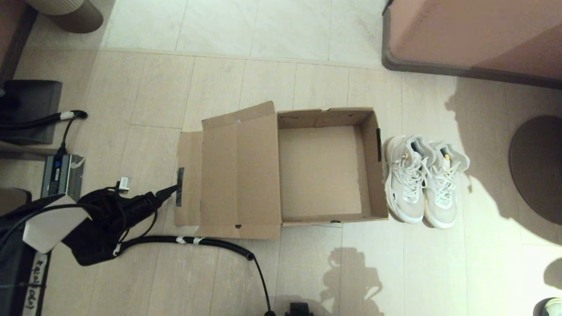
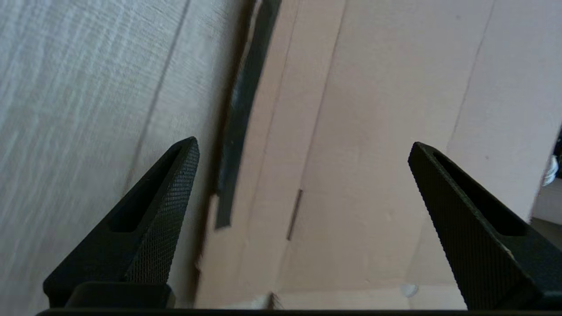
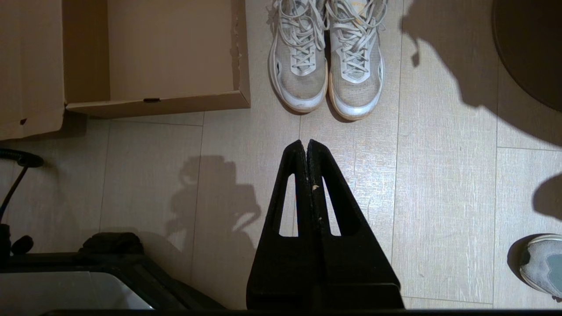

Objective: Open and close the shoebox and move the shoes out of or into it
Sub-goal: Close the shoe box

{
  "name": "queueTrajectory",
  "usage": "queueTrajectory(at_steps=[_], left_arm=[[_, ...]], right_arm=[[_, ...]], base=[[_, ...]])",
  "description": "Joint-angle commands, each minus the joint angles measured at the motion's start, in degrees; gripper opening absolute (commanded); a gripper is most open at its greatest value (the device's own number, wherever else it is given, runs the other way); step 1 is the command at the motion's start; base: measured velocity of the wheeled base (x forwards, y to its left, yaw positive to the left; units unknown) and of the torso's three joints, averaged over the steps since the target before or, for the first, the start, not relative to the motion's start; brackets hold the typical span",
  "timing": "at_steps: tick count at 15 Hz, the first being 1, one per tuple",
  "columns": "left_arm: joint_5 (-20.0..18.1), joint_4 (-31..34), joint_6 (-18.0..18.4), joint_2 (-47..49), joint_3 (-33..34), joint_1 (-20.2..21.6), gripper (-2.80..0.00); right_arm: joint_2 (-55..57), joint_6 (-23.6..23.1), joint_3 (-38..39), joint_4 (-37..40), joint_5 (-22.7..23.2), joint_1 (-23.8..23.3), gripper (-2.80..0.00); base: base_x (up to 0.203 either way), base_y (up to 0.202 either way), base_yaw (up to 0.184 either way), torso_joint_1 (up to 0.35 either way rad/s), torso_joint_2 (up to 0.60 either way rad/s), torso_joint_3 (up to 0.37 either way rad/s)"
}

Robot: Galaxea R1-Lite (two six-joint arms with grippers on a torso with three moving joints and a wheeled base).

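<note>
The brown shoebox (image 1: 325, 115) lies open and empty on the floor, its lid (image 1: 237, 175) folded out flat to the left. A dark tape strip (image 1: 180, 186) marks the lid's front flap. The white shoes (image 1: 423, 180) stand side by side on the floor just right of the box. My left gripper (image 1: 171, 191) is open at the flap's edge; in its wrist view the left gripper (image 2: 304, 144) spans the tape strip (image 2: 239, 114) and lid (image 2: 373, 109). My right gripper (image 3: 306, 142) is shut and empty, above bare floor short of the shoes (image 3: 327, 57) and the shoebox (image 3: 153, 105).
A black corrugated cable (image 1: 197, 241) runs along the floor in front of the lid. A power box (image 1: 61, 175) and a dark case (image 1: 30, 109) sit at the left. Furniture (image 1: 474, 39) stands at the back right, a round dark base (image 1: 538, 166) at the right. A grey shoe (image 3: 542, 263) is nearby.
</note>
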Motion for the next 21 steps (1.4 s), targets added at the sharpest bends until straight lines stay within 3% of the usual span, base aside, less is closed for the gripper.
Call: queueTrajectory(at_steps=[1,4,19,20,21], left_arm=[[-0.3,-0.4,-0.3,2.7,-3.3,0.0,0.00],[-0.4,-0.4,-0.6,5.0,-6.3,-0.4,0.00],[1.5,0.0,-4.2,4.5,-7.5,-4.3,0.00],[1.5,0.0,-4.2,4.8,-7.5,-4.3,-2.80],[1.5,0.0,-4.2,4.9,-7.4,-4.3,-2.80]], right_arm=[[0.1,0.0,0.8,0.0,0.0,0.0,-2.80],[0.1,0.0,0.8,0.0,0.0,0.0,-2.80],[0.1,0.0,0.8,0.0,0.0,0.0,-2.80],[0.1,0.0,0.8,0.0,0.0,0.0,-2.80],[0.1,0.0,0.8,0.0,0.0,0.0,-2.80]], base=[[0.000,0.000,0.000,0.000,0.00,0.000],[0.000,0.000,0.000,0.000,0.00,0.000],[0.000,0.000,0.000,0.000,0.00,0.000],[0.000,0.000,0.000,0.000,0.00,0.000],[0.000,0.000,0.000,0.000,0.00,0.000]])
